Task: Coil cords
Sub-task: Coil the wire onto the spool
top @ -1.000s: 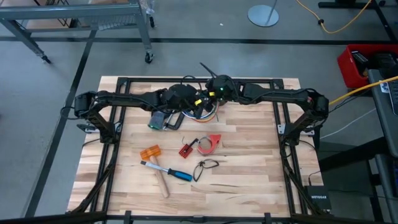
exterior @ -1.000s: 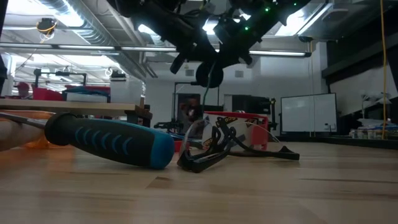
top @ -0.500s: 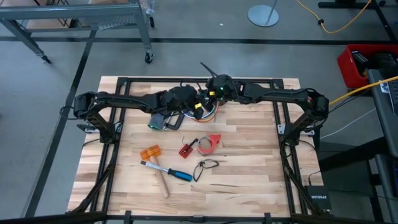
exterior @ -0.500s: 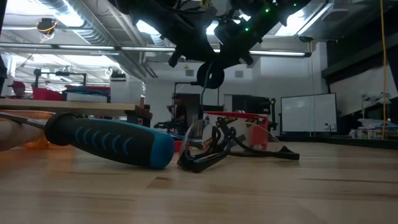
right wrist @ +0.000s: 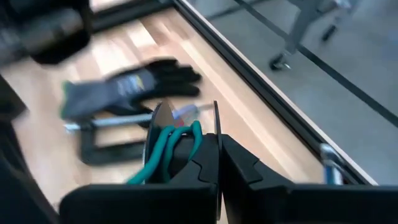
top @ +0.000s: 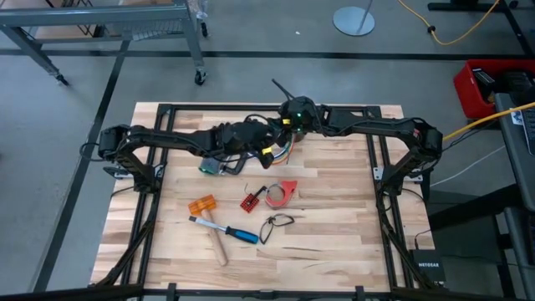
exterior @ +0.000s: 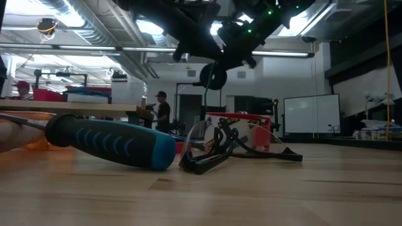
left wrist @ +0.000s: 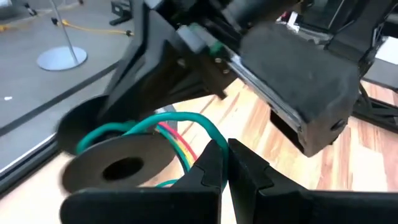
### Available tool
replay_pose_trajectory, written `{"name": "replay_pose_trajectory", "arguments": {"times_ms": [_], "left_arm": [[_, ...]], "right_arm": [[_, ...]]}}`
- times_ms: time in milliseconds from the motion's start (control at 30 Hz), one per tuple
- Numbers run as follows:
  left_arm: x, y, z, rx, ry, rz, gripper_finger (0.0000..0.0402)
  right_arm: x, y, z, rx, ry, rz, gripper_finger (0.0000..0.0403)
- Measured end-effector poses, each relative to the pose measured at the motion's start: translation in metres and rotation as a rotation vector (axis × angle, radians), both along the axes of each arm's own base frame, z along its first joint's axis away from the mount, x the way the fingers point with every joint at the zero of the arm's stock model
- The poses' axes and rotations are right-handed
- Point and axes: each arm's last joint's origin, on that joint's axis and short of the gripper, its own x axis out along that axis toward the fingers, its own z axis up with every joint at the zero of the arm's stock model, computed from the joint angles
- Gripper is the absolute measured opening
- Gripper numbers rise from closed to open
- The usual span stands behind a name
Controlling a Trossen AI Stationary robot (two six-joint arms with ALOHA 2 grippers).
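Overhead, both end effectors pinched on cords (top: 280, 149), mid-table

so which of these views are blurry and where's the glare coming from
Left wrist view: the spool and the other arm's housing are smeared and soft, the left pincer sharper. Right wrist view: the glove and clamp are blurred. Low view: bright ceiling lights backlight the arms into silhouettes, while the screwdriver handle stays crisp. High view: even light, no glare.
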Motion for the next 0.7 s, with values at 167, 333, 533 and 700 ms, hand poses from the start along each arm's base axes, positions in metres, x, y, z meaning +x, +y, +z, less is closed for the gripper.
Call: {"name": "replay_pose_trajectory", "arguments": {"times_ms": [167, 333, 533, 700], "left_arm": [[0.001, -0.008, 0.002, 0.053, -0.001, 0.03, 0.0], [0.0, -0.024, 0.002, 0.185, 0.05, 0.096, 0.0], [-0.003, -0.047, 0.004, 0.437, 0.167, 0.219, 0.0], [-0.004, -0.053, 0.005, 0.496, 0.203, 0.224, 0.0011]], "right_arm": [[0.007, 0.0, 0.01, 0.016, -0.138, 0.07, 0.0001], [0.007, -0.006, 0.023, -0.006, -0.174, 0.09, 0.0001], [0.004, -0.017, 0.037, 0.032, -0.234, 0.155, 0.0001], [0.003, -0.019, 0.047, 0.071, -0.281, 0.224, 0.0001]]}}
